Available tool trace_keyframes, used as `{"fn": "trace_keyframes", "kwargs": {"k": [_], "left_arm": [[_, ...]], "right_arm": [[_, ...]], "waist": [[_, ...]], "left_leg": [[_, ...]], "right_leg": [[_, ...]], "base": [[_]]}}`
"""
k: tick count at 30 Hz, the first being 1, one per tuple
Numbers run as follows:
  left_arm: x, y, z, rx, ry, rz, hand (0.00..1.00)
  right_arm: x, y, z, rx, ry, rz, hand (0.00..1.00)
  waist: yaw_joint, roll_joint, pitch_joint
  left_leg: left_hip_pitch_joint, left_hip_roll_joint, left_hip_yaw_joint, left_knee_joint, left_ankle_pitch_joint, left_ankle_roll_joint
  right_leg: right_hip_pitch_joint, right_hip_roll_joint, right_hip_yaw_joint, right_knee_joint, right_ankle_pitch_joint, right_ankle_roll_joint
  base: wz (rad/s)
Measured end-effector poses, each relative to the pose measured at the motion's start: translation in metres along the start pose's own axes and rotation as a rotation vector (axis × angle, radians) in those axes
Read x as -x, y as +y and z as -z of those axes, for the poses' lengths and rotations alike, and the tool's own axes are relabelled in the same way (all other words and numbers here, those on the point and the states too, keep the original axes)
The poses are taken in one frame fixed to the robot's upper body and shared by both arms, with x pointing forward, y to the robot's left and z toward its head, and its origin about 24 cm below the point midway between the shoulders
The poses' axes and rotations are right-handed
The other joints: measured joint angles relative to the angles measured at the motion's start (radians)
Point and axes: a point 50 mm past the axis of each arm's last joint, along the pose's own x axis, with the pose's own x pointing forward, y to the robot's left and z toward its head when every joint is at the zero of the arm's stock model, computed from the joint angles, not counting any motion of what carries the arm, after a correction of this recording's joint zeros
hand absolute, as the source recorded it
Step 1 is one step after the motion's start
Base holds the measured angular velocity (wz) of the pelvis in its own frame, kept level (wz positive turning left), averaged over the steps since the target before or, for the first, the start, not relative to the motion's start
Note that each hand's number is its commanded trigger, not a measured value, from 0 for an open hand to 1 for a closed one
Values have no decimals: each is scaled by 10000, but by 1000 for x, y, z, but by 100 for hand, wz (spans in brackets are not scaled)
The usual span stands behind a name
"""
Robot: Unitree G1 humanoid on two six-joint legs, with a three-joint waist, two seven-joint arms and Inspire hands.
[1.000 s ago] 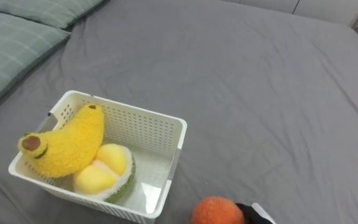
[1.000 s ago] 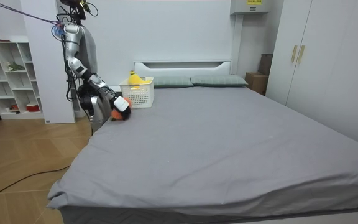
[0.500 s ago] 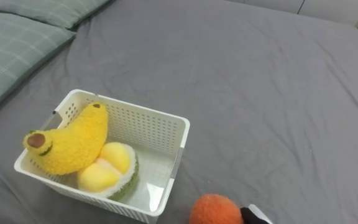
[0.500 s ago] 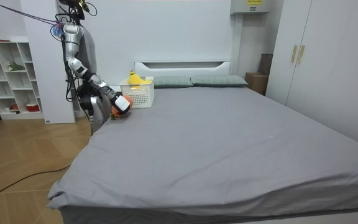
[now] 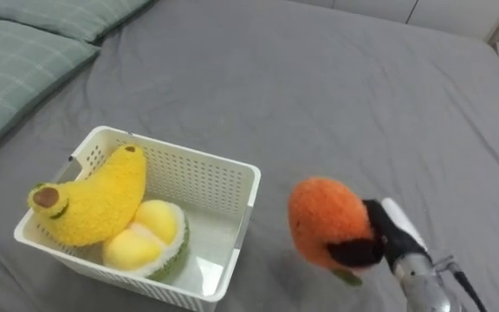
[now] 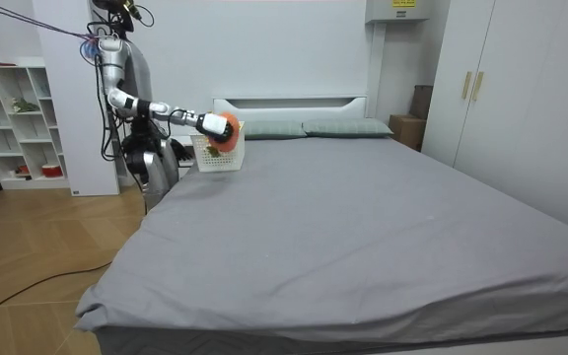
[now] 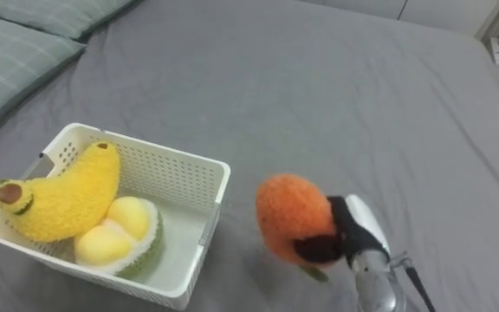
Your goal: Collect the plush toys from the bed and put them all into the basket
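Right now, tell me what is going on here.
The robot stands beside the bed, near its head end. Its right hand is closed round an orange plush toy and holds it in the air just to the right of the white basket, which sits on the bed. A plush banana and a yellow and green plush toy already lie in the basket.

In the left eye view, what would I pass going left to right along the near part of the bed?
banana toy → durian toy → orange plush toy → right hand
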Motion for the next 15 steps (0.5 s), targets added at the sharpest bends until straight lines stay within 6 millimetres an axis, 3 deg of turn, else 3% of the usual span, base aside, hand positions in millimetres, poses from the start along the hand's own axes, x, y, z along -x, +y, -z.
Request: {"fn": "trace_keyframes", "kwargs": {"k": [2, 10, 15], "left_arm": [[0, 0, -1, -6, -12, -58, 0], [-1, -1, 2, -145, 200, -41, 0], [-1, -3, 0, -227, 172, 4, 0]], "right_arm": [[0, -16, -16, -173, -688, 613, 100], [-9, -44, -69, -283, -2758, 1626, 100], [-13, -38, -94, 58, -3496, 1357, 100]], "waist": [[28, -113, -64], [95, -44, -51], [448, 21, -80]], "left_leg": [[-16, 2, -7, -9, -4, 3], [26, 12, 107, -56, -10, 10], [-10, 34, 188, -62, -14, 11]], "right_leg": [[-18, 2, -4, 0, 0, 0], [-49, 14, 144, 2, 2, 1], [-118, 25, 221, 17, 5, -4]], "base": [[0], [-4], [-5]]}}
